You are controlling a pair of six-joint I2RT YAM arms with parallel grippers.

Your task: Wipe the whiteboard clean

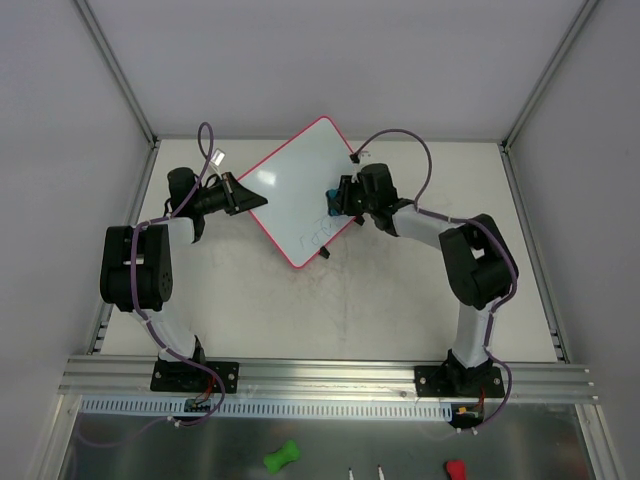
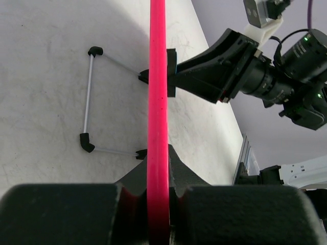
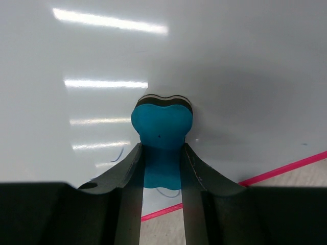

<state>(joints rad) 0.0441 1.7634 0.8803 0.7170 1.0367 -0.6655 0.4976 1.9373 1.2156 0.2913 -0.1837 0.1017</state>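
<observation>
The whiteboard sits cornerwise at the far middle of the table. The left gripper is clenched on its pink frame at the left corner. The right gripper grasps a blue eraser and presses it on the board near the right edge. Faint blue marks lie toward the near corner. Tabletop spreads near and right.

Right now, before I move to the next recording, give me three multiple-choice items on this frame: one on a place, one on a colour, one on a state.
1. Where is the left gripper?
A. On the whiteboard's left edge
B. Above the near rail
C. Beside the right arm's base

2. What colour is the eraser?
A. Green
B. Blue
C. Red

3. The right gripper is:
A. Open and empty
B. Shut on the eraser
C. Out of view

Answers: A, the pink edge is clamped in it; B, its wrist view shows blue; B, it pinches both sides.
</observation>
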